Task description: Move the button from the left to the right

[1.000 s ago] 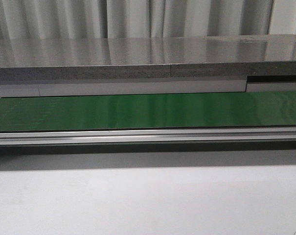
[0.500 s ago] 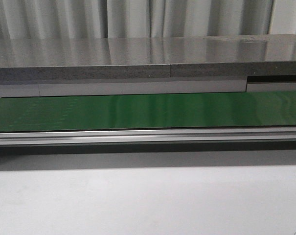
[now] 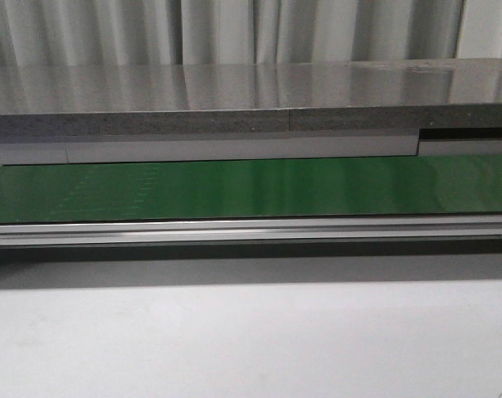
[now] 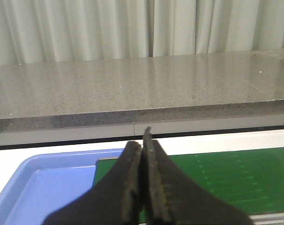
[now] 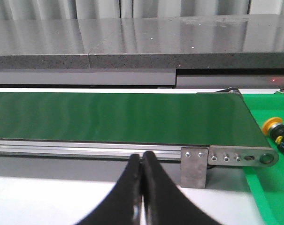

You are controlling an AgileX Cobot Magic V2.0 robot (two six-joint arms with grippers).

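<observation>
Front view: the green conveyor belt (image 3: 251, 189) runs from nine o'clock to three o'clock, between the grey stone counter (image 3: 234, 104) at twelve and the white table (image 3: 251, 340) at six. No arm, claw or button shows here, and only the faint marks on the belt have shifted to the right since the frames half a second and one second ago.

Left wrist view: the left gripper (image 4: 143, 145) has its fingers pressed together on nothing, hanging over the seam between a blue tray (image 4: 43, 183) at eight o'clock and the belt at four.

Right wrist view: the right gripper (image 5: 142, 164) is likewise closed and empty, above the aluminium rail (image 5: 85, 149). The button (image 5: 276, 130) lies on its side at three o'clock, on a green surface past the belt's end bracket (image 5: 242, 158).

Risk, as a judgement: the tipped, round-capped button may roll or squirt out of a pinch, and both claws must open first or they will simply shove it.
</observation>
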